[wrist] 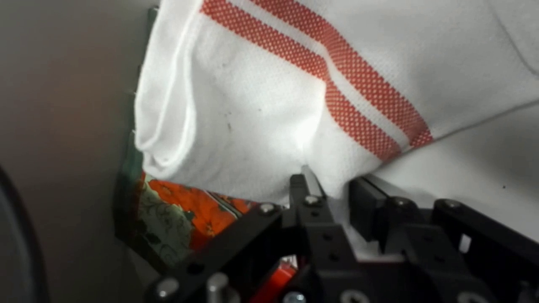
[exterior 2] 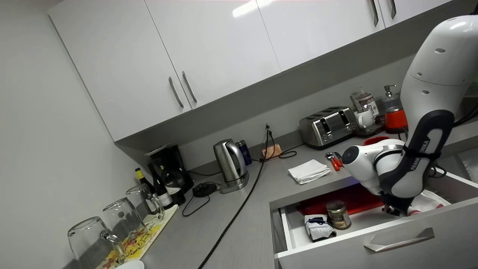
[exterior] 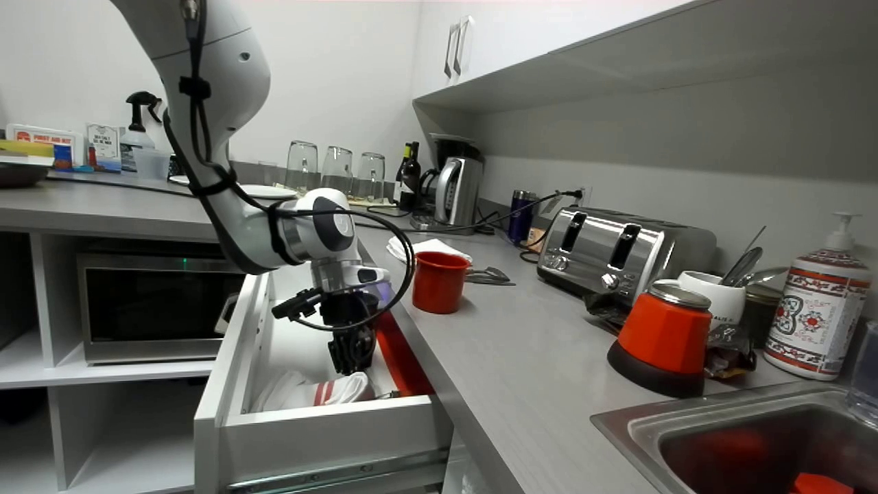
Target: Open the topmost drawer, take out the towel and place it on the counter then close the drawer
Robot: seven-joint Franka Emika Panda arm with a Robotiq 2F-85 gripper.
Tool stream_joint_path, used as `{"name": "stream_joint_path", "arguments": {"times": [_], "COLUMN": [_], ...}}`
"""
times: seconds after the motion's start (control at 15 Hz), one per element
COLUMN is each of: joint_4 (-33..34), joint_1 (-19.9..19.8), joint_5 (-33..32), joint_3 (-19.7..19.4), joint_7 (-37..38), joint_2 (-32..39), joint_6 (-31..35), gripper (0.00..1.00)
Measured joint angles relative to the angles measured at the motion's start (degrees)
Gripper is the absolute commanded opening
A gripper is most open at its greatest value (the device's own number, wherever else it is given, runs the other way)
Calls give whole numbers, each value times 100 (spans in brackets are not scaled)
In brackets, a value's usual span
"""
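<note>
The topmost drawer is pulled open in both exterior views; its front with the handle faces an exterior view. The towel, white with red stripes, lies folded inside at one end; part of it also shows in an exterior view. My gripper reaches down into the drawer at the towel's edge. In the wrist view the fingers are close together with a fold of the towel pinched between them. The towel still rests low in the drawer. The grey counter runs alongside.
A red cup stands near the counter edge beside the arm. A folded white cloth and red-handled tools lie nearby. The drawer also holds a jar, a packet and a red tray. A toaster stands behind.
</note>
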Motion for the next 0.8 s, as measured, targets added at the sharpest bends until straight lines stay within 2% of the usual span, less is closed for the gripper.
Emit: {"name": "stream_joint_path", "arguments": {"times": [0.4, 0.8], "joint_4": [-21, -318], "joint_1": [157, 412], "joint_5": [-24, -59], "joint_3": [-6, -12], "joint_7": [-1, 0], "joint_2": [-186, -702], "joint_6": [146, 495], "gripper": [4, 4]}}
